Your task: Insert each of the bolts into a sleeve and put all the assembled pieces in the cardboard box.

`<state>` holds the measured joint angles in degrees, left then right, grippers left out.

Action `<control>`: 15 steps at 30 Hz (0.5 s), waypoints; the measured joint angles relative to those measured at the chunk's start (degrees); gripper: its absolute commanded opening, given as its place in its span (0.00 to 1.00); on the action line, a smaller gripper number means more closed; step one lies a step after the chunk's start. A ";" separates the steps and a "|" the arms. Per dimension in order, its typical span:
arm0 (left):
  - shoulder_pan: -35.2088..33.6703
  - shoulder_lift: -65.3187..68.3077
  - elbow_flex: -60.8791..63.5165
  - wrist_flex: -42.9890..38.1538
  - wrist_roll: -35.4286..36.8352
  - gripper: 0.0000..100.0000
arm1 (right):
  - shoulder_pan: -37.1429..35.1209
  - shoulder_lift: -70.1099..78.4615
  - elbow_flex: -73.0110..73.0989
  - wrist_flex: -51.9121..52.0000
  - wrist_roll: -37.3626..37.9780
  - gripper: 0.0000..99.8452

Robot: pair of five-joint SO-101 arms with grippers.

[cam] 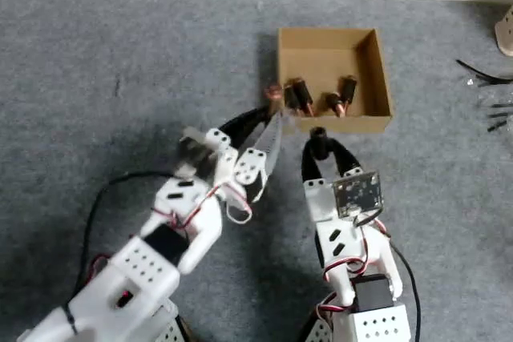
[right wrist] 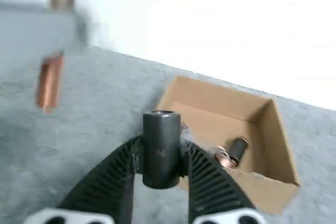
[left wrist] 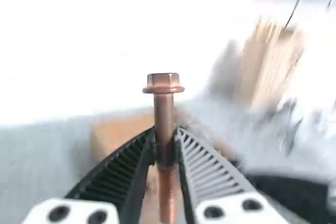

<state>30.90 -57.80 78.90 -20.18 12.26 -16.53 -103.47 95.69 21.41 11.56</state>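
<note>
Tools (left wrist: 165, 134) (right wrist: 161, 148) clamp one bolt (left wrist: 163, 98), one sleeve (right wrist: 161, 127)

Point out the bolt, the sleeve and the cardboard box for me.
bolt (left wrist: 163, 111), left wrist view, on its shank
sleeve (right wrist: 161, 150), right wrist view, on its side
cardboard box (cam: 381, 74), high view, on its right wall

the cardboard box (cam: 375, 70) sits at the far side of the table, assembled pieces (cam: 321, 100) lying inside it. just before its near wall the right gripper (cam: 321, 148) holds a sleeve (cam: 318, 133) — to its left, the left gripper (cam: 270, 118) holds a bolt (cam: 273, 92) beside the box's near-left corner.
</note>
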 measured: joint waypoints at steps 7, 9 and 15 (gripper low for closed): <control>4.40 -6.51 3.69 -12.31 3.87 0.00 | -5.10 0.00 0.00 -0.44 4.92 0.00; 4.57 -6.95 3.69 -12.75 7.21 0.00 | -5.36 0.00 0.00 -0.44 5.27 0.00; 4.40 -5.89 4.48 -12.84 11.34 0.00 | -5.80 0.00 0.00 -0.44 5.27 0.00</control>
<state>35.30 -63.69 83.38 -33.01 23.60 -22.33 -103.47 95.69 20.97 16.84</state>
